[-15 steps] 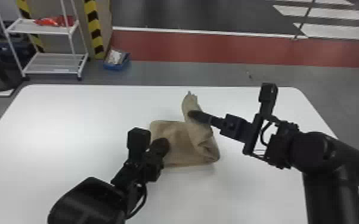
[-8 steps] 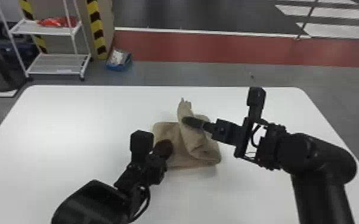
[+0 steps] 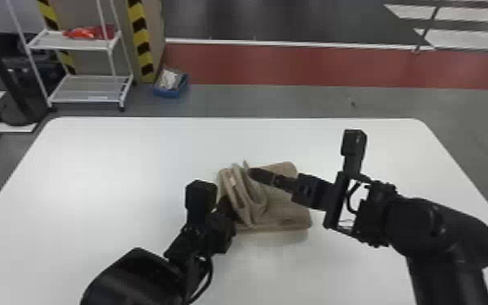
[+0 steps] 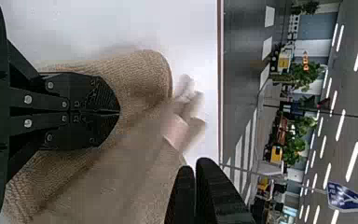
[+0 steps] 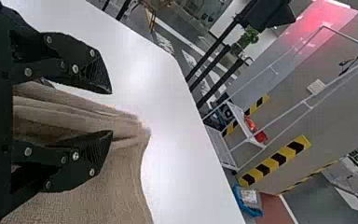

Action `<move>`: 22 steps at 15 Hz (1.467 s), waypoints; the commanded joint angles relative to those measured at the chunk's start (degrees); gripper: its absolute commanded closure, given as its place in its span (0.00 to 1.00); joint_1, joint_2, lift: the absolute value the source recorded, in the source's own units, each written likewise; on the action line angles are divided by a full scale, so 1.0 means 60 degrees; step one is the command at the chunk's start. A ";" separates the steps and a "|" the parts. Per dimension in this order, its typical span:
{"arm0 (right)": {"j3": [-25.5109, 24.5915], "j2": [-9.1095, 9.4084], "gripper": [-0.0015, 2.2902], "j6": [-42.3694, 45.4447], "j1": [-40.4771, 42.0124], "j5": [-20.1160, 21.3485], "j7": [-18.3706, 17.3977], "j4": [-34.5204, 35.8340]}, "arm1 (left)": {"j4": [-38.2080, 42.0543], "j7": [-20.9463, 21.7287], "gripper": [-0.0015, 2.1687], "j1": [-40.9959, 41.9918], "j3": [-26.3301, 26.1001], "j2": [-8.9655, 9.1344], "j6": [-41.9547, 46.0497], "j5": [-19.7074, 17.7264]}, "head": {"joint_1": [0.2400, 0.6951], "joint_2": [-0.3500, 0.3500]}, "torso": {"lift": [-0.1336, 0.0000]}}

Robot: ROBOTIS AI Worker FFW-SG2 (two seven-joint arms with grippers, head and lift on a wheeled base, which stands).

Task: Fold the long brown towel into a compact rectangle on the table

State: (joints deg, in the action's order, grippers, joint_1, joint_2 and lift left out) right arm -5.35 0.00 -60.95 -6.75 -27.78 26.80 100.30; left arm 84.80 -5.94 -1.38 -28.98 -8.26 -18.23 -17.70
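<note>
Brown towel (image 3: 285,209) mostly folded, its top layers still to be laid flat

The towel lies near the middle of the white counter (image 3: 93,174), already gathered into a short, layered bundle. By my reckoning, most of the folding is done. What's left is the upper fold: its layers stand ruffled on the left side of the bundle and want laying down, then squaring into a rectangle. My right tool (image 5: 111,113) has its fingers apart, the ruffled layers between them, unpinched. My left tool (image 4: 120,112) is closed, tips together against the cloth. Beyond the counter are a wire shelf (image 3: 89,87) and a blue bin (image 3: 168,93).
</note>
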 commanded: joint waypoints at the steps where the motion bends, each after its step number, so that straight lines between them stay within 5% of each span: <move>1: -0.0207 0.0009 0.01 -0.0030 0.0451 -0.0438 0.0000 0.0715 | 0.0002 -0.0050 0.99 0.0026 -0.0047 -0.0001 -0.0002 0.0021 | 1.00 0.42 | 0.07; 5: -0.1349 -0.0498 0.04 0.0234 0.1505 -0.0848 0.0425 0.1842 | 0.0192 -0.0079 0.99 0.0216 0.0011 -0.0001 -0.0002 0.0036 | 1.00 0.39 | 0.07; 6: -0.1730 -0.0601 0.12 0.0175 0.1769 -0.0848 0.0616 0.2092 | 0.0251 -0.0109 0.99 0.0231 -0.0004 -0.0001 -0.0031 0.0036 | 1.00 0.37 | 0.07; 7: -0.2082 -0.0747 0.30 0.0146 0.2150 -0.0892 0.0835 0.2341 | 0.0251 -0.0123 0.99 0.0275 0.0011 -0.0001 -0.0031 0.0036 | 1.00 0.35 | 0.07; 9: -0.2595 -0.1084 0.86 -0.0264 0.2589 -0.0980 0.1245 0.2692 | 0.0251 -0.0123 0.99 0.0289 -0.0018 -0.0001 -0.0031 0.0050 | 1.00 0.27 | 0.07; 10: -0.2697 -0.1289 0.95 -0.0557 0.2765 -0.0980 0.1626 0.2721 | 0.0295 -0.0152 0.99 0.0304 -0.0004 -0.0001 -0.0031 0.0065 | 1.00 0.24 | 0.07; 17: -0.2316 -0.1274 0.96 -0.0352 0.4069 -0.0204 0.2564 0.2985 | 0.0515 -0.0123 0.98 0.0333 0.0158 -0.0030 -0.0002 0.0065 | 1.00 0.20 | 0.07; 22: -0.1818 -0.1260 0.96 -0.0294 0.3468 0.0426 0.2491 0.2092 | 0.0632 -0.0021 0.97 0.0348 0.0216 -0.0045 -0.0031 0.0050 | 1.00 0.20 | 0.07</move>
State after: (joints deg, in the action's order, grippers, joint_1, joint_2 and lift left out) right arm -17.60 -7.68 -63.10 15.48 -26.26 41.99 114.62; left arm 88.00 -6.25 0.65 -27.96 -8.46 -18.32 -17.31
